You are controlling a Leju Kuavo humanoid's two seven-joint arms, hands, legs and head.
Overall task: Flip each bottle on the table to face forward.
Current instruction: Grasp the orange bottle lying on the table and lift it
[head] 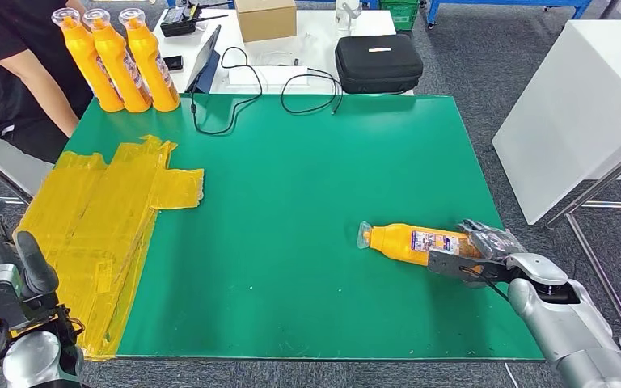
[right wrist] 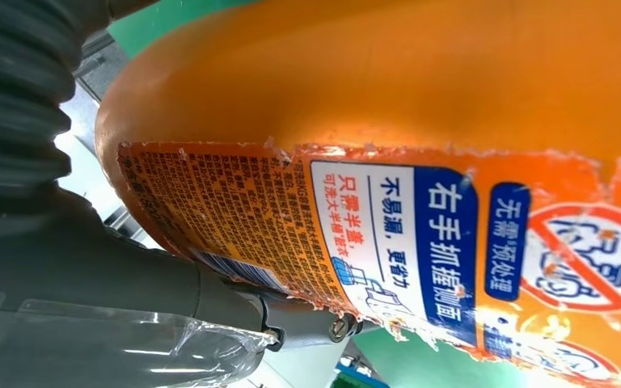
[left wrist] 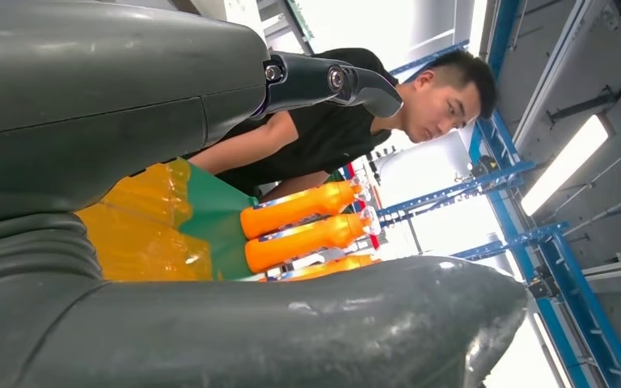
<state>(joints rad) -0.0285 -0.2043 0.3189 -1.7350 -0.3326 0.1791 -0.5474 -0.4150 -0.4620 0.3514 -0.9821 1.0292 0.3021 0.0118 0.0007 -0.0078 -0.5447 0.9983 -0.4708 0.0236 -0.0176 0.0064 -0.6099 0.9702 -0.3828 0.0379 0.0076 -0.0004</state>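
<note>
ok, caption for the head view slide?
Right hand grips a lying orange bottle on the green table; three bottles stand upright.

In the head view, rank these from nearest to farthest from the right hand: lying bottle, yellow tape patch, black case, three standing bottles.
1. Lying bottle: held by the right hand, near right.
2. Black case: beyond the mat's far edge.
3. Yellow tape patch: left side.
4. Three standing bottles: far-left corner.

An orange bottle (right wrist: 420,89) lies close against the camera, its torn label (right wrist: 420,242) printed with blue and white panels and a red prohibition sign. The right hand (right wrist: 73,267) grips it, a grey thumb pressed on the label's edge. Green table (right wrist: 396,352) shows beyond.
</note>
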